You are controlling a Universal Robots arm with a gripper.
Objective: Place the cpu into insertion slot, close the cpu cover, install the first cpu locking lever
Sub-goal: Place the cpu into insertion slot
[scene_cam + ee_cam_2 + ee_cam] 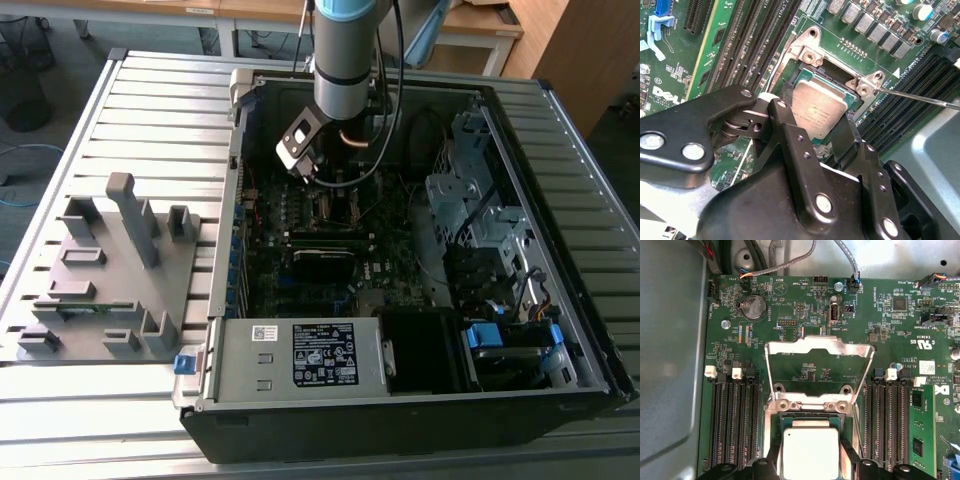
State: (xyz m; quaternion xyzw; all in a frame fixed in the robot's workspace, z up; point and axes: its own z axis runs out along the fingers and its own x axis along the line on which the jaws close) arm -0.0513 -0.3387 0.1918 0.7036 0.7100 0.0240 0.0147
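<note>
The arm (345,50) reaches down into the open computer case (238,200), which takes up the exterior view's right part of the slatted tabletop (150,110). A grey moulded holder (110,270) sits near the tabletop's edge at the exterior view's left, well apart from the case.

In both wrist views the gripper (815,117) (811,460) is clenched on the cpu (820,110) (810,450). One black finger (787,130) is pressed to one edge of the chip and the other finger hugs the opposite edge. The chip lies flat and square inside the insertion slot (810,420) (829,70), with the slot's dark rim showing as a narrow band along its free edge. Whether it is fully seated I cannot tell.

The cpu cover (790,349) is swung open and laid back past its hinge, so the circuit board shows through its window and the slot is bare from above. A thin locking lever (920,97) juts out from a corner bracket of the slot, raised and clear of the cover.

Room is tight sideways — rows of long black memory slots (735,425) run close along both flanks of the slot, just beside the fingers. Beyond the open cover the board is lower and freer, with a coin battery (754,306) near the board's far corner.
</note>
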